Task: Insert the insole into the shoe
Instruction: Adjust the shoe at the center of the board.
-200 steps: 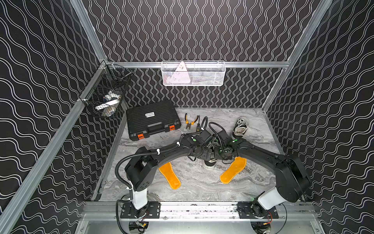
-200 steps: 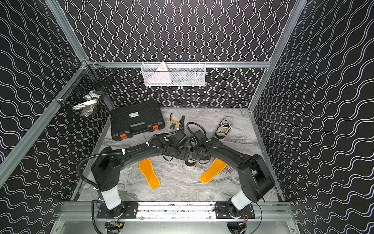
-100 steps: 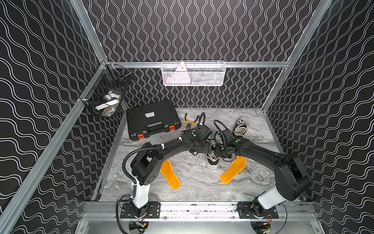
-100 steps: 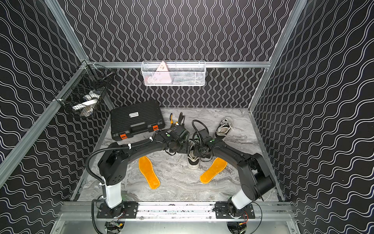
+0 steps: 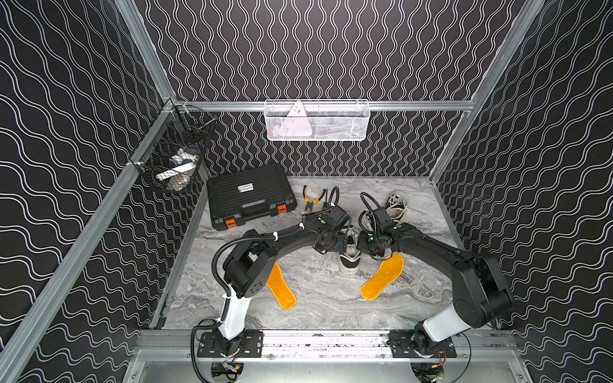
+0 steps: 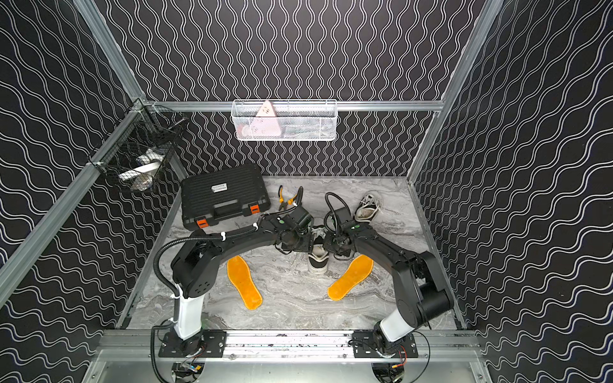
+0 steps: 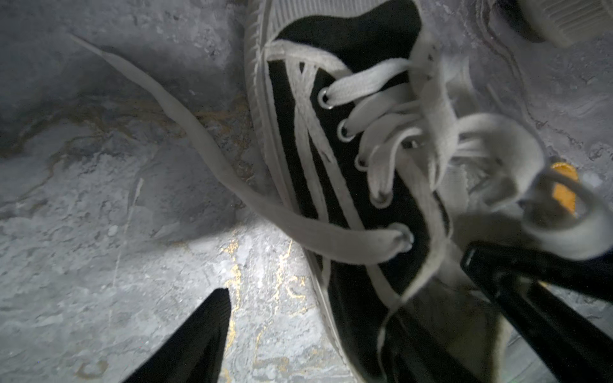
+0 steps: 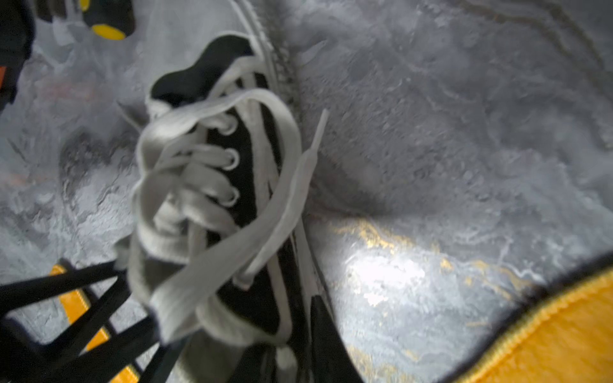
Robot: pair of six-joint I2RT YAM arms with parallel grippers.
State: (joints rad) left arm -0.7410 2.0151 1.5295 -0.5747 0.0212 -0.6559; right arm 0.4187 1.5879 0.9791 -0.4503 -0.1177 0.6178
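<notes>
While the two orange insoles (image 5: 381, 277) lie flat on the marbled table (image 5: 318, 308) up front, the black shoe (image 5: 349, 262) sits between and just behind them, right gripper (image 5: 361, 239) clamped on its collar, left gripper (image 7: 351, 291) with jaws apart astride its side, second shoe (image 5: 396, 207) beyond.

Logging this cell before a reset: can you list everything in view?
near shoe: 1, black with white laces, mid-table
far shoe: 1, dark with white laces, table's back right
left insole: 1, orange, flat, front left
right insole: 1, orange, flat, front right
tool case: 1, black with orange latches, back left
pliers: 1, yellow handles, beside the tool case
white mesh basket: 1, white, back rail
black wire basket: 1, black, left rail
table: 1, grey marble, under everything
left end effector: 1, black, at the near shoe
right end effector: 1, black, at the near shoe
</notes>
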